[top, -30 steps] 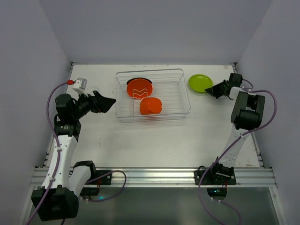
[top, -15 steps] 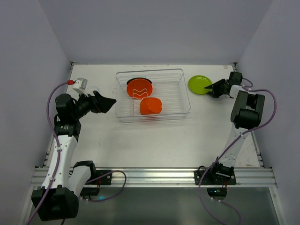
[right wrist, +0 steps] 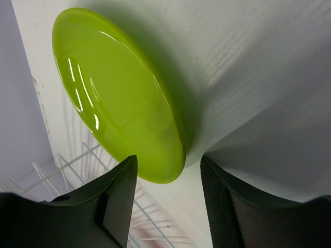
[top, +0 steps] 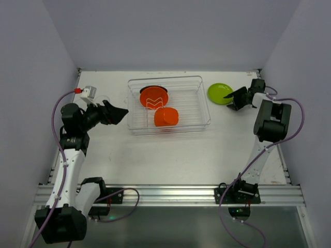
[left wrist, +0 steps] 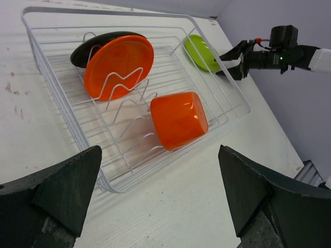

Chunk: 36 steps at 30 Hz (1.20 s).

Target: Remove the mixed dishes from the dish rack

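Right gripper [right wrist: 166,170], jaws apart, straddles the rim of the lime green plate [right wrist: 114,98]; left gripper [top: 123,114], wide open, faces the racked orange cup [left wrist: 178,120].

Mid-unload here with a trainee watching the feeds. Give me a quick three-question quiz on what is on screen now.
1. True or false: the lime green plate sits inside the dish rack.
2. Which dish lies on its side in the rack? A) the orange cup B) a black plate C) a glass cup
3. Short answer: which gripper has the lime green plate's rim between its fingers, and is it shut on the rim?

Key
1. False: it lies on the table beside the rack.
2. A
3. The right gripper; its jaws stand open.
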### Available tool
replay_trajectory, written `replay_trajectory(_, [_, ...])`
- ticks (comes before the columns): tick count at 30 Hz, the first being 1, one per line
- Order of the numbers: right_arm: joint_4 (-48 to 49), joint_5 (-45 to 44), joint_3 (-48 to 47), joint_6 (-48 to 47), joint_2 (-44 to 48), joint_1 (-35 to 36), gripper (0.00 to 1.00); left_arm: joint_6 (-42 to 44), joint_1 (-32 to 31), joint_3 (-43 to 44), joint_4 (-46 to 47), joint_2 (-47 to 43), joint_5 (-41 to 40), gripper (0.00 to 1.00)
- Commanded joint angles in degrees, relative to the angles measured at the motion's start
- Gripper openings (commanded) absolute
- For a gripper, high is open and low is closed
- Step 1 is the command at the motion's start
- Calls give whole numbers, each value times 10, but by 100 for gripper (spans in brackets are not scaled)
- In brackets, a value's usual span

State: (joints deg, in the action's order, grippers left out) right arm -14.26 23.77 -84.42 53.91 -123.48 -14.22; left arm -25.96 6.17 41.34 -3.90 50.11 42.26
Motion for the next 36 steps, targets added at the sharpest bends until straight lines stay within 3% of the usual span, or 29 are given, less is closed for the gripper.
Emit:
replay_trajectory(1, [-29,-21,4,-19,46,2,55,-4,-2,-6,28,-8,17,100])
replay_trajectory(14, [36,-11,179,-60,247,7,57,-5,-2,-7,27,-10,18,100])
replay_trajectory(18, [60,-1,239,-77,342,23,71,-6,-2,-7,28,-7,19,100])
replay_trajectory(20, [53,0,239,-92,365,33,72,-6,-2,-7,28,-7,19,100])
replay_trajectory(23, [49,18,233,-107,402,52,98,-5,-1,-8,28,-9,17,100])
replay_trajectory(30, [52,39,211,-151,450,111,99,-4,-1,-11,28,-12,13,100])
replay_trajectory(36, [34,52,132,-273,434,193,99,-4,-1,-10,28,-11,12,100])
